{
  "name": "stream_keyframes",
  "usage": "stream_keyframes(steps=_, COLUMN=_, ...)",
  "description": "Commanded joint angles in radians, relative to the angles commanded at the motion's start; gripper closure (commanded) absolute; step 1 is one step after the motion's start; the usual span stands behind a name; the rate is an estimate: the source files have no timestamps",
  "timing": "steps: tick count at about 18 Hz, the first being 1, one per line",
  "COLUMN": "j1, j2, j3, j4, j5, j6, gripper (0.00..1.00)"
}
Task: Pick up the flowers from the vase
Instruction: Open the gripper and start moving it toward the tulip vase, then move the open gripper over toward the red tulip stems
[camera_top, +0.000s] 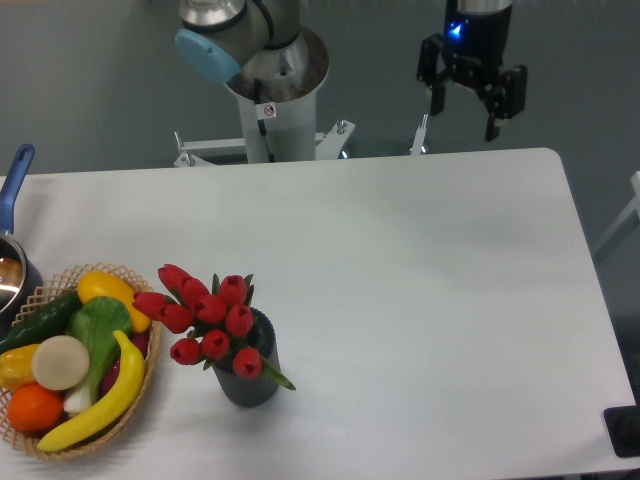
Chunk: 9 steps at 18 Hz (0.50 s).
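We see the white rectangular table (400, 280) cut off at the lower edge. The round wicker basket of fruit and vegetables (70, 370) sits left, partly cropped. The ribbed dark grey cylindrical vase (248, 375) beside it holds the red tulip bunch (208, 318), stems hidden inside. The black two-finger gripper (465, 108) hangs spread wide, empty, far back-right.

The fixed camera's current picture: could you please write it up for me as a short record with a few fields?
flowers: bunch of red tulip buds with green leaves, standing in the vase, leaning left
vase: short dark grey ribbed cylinder, upright on the white table, near the front left
gripper: black two-finger gripper, open, empty, above the table's far edge, far from the flowers
basket: round wicker basket of fruit and vegetables, left of the vase
pot: blue-handled pot, at the left edge, partly cut off
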Motion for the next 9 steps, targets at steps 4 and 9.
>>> stream_keyframes(steps=4, j1=-0.006, j2=-0.005, j3=-0.026, j4=0.021, j5=-0.060, j6=-0.088, gripper=0.00)
stream_keyframes(steps=9, j1=-0.055, j2=-0.014, j3=-0.089, j4=0.132, j5=-0.100, j6=-0.213, gripper=0.00)
